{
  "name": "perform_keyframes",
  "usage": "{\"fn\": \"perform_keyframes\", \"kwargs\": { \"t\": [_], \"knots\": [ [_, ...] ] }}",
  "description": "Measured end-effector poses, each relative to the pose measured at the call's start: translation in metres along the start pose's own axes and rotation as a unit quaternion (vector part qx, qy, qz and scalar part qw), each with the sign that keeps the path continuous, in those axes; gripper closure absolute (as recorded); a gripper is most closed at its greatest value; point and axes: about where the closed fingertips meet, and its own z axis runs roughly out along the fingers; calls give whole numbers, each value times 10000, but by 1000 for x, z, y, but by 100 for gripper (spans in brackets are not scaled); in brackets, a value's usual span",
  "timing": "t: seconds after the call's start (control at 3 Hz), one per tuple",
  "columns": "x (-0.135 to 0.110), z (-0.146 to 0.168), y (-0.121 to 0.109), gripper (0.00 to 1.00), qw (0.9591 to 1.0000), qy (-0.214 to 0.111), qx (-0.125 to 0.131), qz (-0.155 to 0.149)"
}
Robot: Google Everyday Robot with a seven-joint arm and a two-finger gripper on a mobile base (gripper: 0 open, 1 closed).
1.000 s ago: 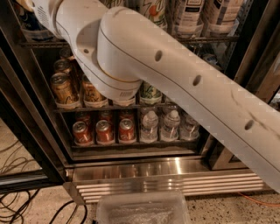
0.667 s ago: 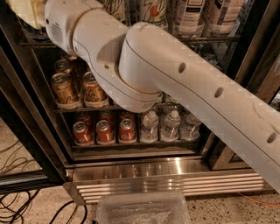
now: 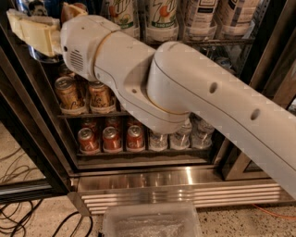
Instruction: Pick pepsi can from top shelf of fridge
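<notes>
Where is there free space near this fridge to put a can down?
Bare floor right of the plastic bin, before the steel base panel. The racks are packed with gold cans and red cans. The gripper is at the fridge's upper left.

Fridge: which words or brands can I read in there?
"7": cut-off logo on two white-green cans, at the top.
White cans beside them: labels too blurred to read.
Gold cans and red cans: too blurred to read.
Gripper, upper left: no text.
</notes>
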Motion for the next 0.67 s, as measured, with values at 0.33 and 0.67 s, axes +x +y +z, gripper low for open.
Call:
{"fn": "perform_keyframes", "kwargs": {
  "t": [0.33,0.67],
  "knots": [
    [23,-45,8,100,9990,362,-263,2],
    [40,-89,27,100,9961,569,-669,121]
  ]
}}
